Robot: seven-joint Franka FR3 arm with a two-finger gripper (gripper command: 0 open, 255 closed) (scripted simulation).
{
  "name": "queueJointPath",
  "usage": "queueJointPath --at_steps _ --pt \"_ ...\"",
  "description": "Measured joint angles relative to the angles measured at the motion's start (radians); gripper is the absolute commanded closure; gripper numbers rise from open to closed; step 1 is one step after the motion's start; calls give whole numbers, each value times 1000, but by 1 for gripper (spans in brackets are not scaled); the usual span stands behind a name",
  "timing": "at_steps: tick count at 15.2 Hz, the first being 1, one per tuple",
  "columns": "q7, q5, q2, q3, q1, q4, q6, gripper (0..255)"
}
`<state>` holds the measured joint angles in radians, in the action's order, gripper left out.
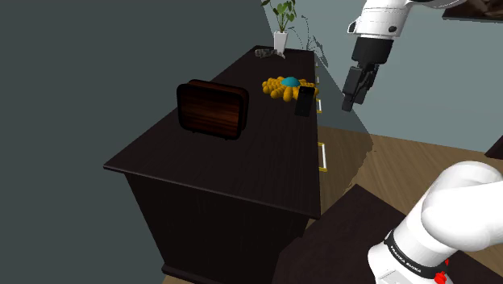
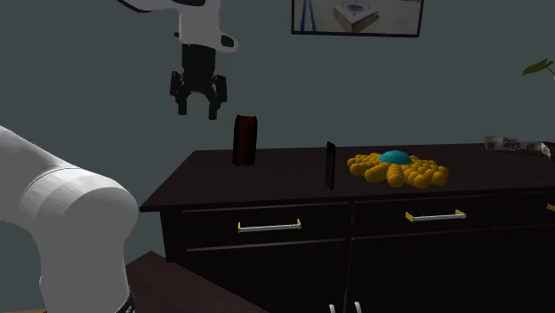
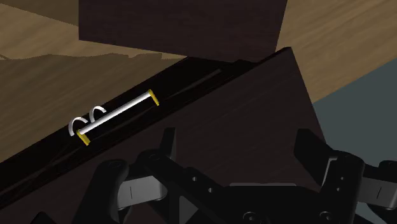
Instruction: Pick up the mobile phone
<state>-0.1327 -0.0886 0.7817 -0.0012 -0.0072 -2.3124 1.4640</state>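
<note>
Approach stage. The mostly black two-finger claw (image 2: 197, 108) hung released, fingers apart, over the dark wooden desk's (image 1: 201, 169) front edge. The thin black slab-shaped mobile phone (image 2: 330, 165) stood upright on edge beside a knobbly yellow toy (image 2: 398, 169), well apart from the claw; that stance probably favoured a pinch across its flat faces.

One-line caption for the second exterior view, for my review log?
Open gripper hangs high, well apart from the black phone standing upright on the dark dresser beside a yellow toy.

Dim room, murky grey wall (image 1: 81, 81). The white arm (image 1: 463, 206) glows brightest at four o'clock; shadow darkens the floor (image 1: 419, 161) beside the dresser (image 1: 209, 161).
</note>
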Motion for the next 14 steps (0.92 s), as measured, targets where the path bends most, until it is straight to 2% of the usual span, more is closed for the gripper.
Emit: queueJointPath --at_steps 3,14 --pt "18 2 -39 2 -11 16 26 0" --pt "168 35 -399 -13 -102 195 224 0"
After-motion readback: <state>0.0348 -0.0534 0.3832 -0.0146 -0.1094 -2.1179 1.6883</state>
